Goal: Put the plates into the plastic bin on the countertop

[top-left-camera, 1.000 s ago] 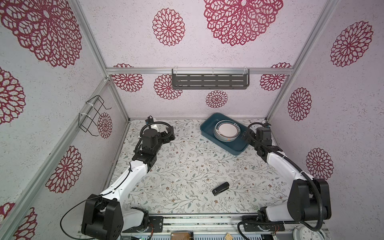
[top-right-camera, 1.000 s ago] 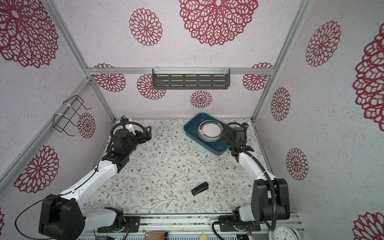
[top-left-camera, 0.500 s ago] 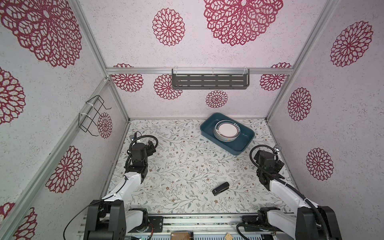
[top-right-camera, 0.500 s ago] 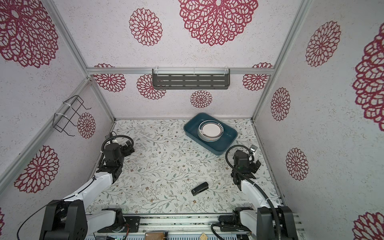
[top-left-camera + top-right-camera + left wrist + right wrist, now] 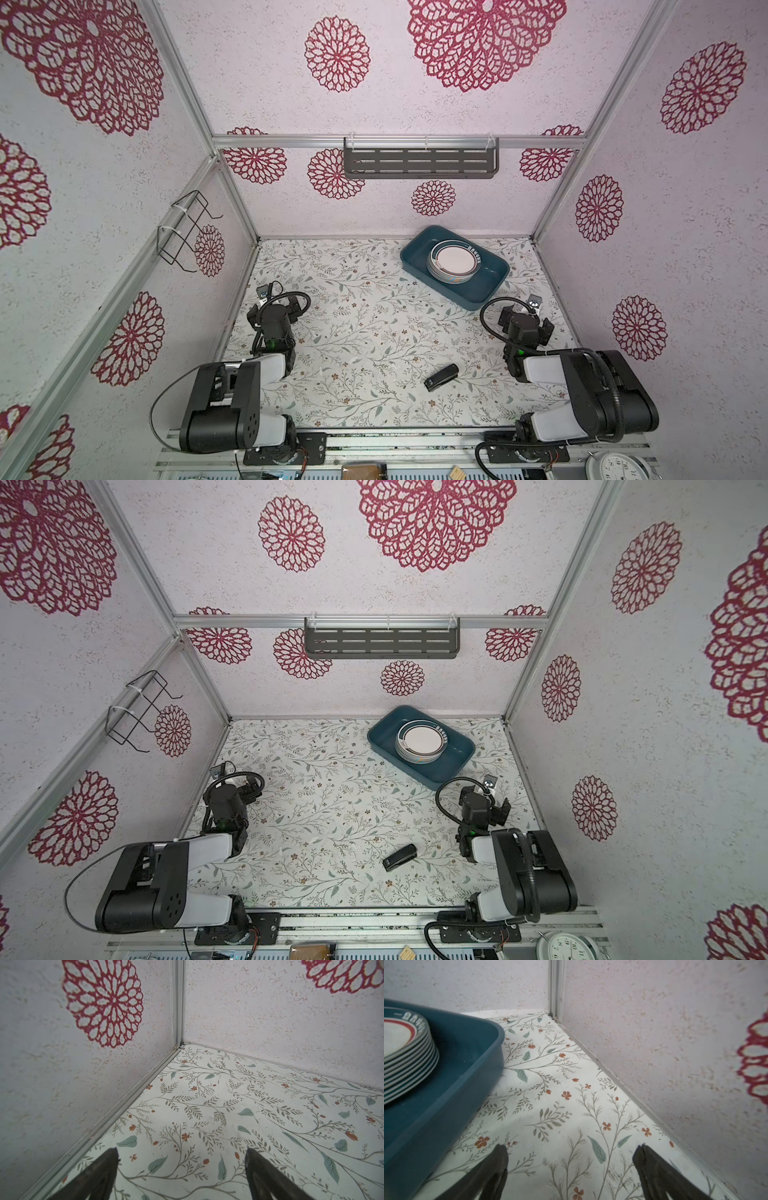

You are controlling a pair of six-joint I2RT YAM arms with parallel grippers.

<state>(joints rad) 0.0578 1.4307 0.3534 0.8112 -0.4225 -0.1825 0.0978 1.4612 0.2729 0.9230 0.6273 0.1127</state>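
Neighbouring right end effector [image 5: 571, 1149]: plastic bin [image 5: 467, 1072]

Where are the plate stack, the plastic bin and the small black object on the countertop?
plate stack [image 5: 454, 258], in a top view, centre of the top plate.
plastic bin [image 5: 467, 1053], right wrist view, inner face of its wall.
small black object [image 5: 441, 377], in a top view, middle of its body.
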